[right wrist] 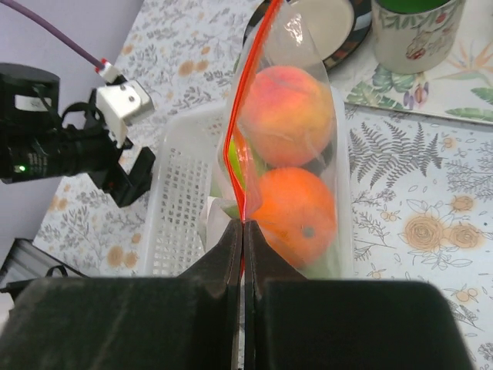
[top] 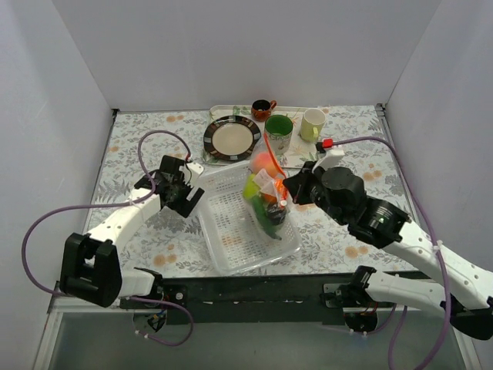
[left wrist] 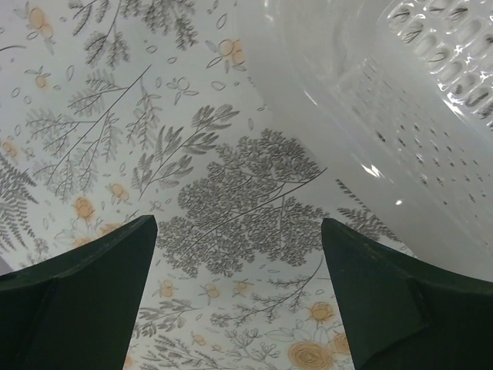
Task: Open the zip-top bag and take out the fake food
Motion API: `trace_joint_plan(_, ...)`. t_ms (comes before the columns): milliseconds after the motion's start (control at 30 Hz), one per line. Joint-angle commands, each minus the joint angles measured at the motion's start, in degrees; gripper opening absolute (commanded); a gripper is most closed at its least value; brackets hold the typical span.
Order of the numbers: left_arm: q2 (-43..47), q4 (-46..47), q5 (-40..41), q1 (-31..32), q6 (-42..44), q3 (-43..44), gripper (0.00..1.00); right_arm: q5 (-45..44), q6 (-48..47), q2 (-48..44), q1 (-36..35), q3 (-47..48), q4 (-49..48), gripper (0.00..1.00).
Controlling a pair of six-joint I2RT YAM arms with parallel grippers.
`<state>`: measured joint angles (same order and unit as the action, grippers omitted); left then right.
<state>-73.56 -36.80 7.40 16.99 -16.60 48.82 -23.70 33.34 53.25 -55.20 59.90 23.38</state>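
1. The right gripper (right wrist: 243, 225), at the bottom centre of the right wrist view, has its jaws pressed fully together on the orange-red zip strip (right wrist: 248, 100) of the zip-top bag (right wrist: 304, 35).
2. In the middle of the top view, the bag (top: 266, 202) is over the right side of the white basket (top: 231, 231). Whether its lower end rests on the basket floor cannot be told.
3. The fake food (right wrist: 289, 166) is inside the bag. A pink-red peach (right wrist: 286, 116) sits above an orange (right wrist: 293, 216), and a green piece (right wrist: 237, 166) shows just left of the strip.
4. The left gripper (left wrist: 239, 227) is spread wide and holds nothing. Only the floral tablecloth (left wrist: 231, 193) shows between its dark fingers (left wrist: 92, 293). The basket wall fills the upper right of that view.
5. In the top view the left gripper (top: 191, 199) is just beside the basket's left wall, well apart from the bag.
6. At the upper centre of the top view stand a dark-rimmed plate (top: 232, 139), a green-lined mug (top: 279, 132), a cream mug (top: 312, 124) and a brown cup (top: 263, 109).
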Motion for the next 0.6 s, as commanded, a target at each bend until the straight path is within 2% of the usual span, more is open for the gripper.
trace_joint_plan(0, -2.37, 1.29, -5.73, 5.05, -4.66, 4.09, 0.88, -7.14, 2.16, -5.17, 0.18, 1.54, 0.87, 0.01)
trace_joint_plan(167, -6.59, 1.82, -6.25, 13.85, -8.00, 8.47, 0.89, -7.32, 4.45, -9.21, 0.18, 0.05, 4.57, 0.01)
trace_joint_plan(400, -9.41, 0.77, -8.98, 15.00, -9.50, 14.28, 0.89, -5.04, 4.89, -7.91, 0.18, 1.35, 4.15, 0.01)
trace_joint_plan(567, -2.76, -2.92, -4.42, 14.91, -8.89, 19.90, 0.98, 1.10, 2.34, -1.86, 0.18, 7.24, -1.57, 0.01)
